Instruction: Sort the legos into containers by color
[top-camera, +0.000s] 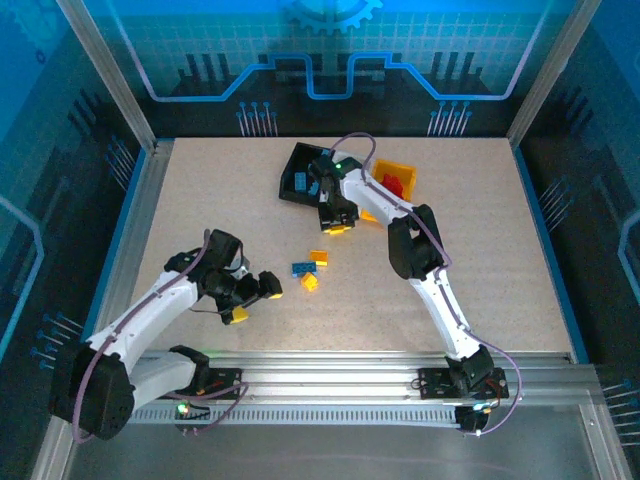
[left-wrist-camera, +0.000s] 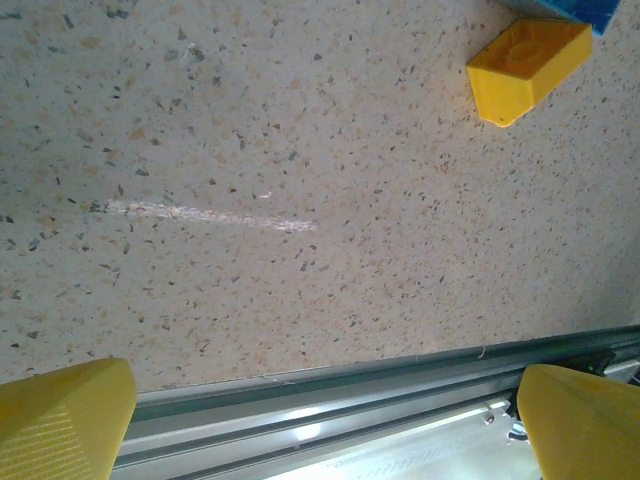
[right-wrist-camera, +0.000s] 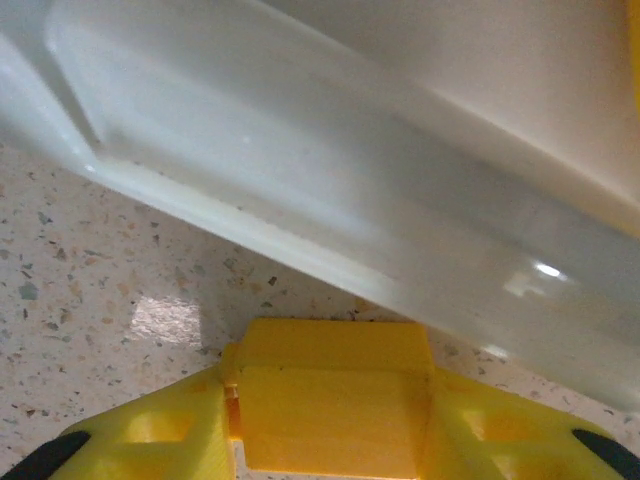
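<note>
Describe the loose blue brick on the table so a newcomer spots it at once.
Start at the black bin at the far middle of the table and come toward the near edge to three loose bricks. The blue brick is the leftmost, beside an orange brick and a yellow brick, the only blue of the three.

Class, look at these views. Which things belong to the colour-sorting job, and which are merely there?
Belong to the job:
blue brick, orange brick and loose yellow brick on the table; gripped yellow brick in the right gripper; black bin, white bin, yellow-orange bin.

Merely there:
metal rail, blue back wall.
</note>
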